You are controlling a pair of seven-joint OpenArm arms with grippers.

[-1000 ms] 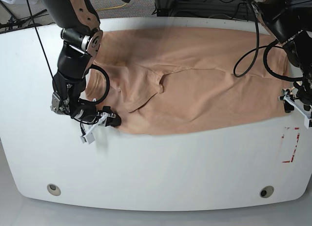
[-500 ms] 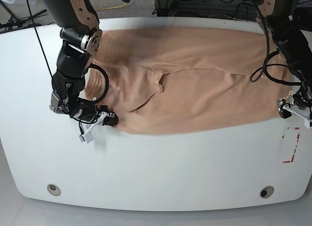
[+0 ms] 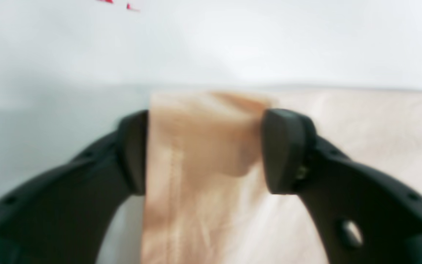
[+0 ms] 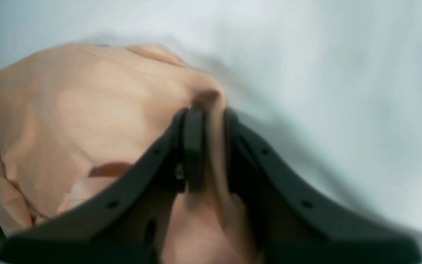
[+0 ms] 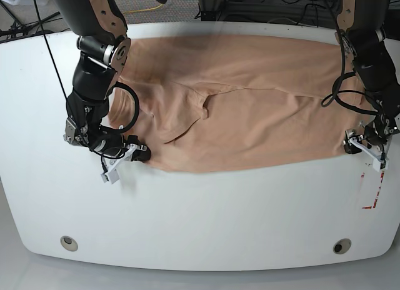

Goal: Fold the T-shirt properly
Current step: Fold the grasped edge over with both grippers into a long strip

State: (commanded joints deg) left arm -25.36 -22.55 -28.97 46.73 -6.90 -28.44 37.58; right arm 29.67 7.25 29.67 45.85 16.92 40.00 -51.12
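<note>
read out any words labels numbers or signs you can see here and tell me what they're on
No readable text in any view.
The T-shirt shows no print or legible label.
The table carries red tape marks near the left gripper: an outline, not letters.
Both wrist views are too blurred for fine print.
</note>
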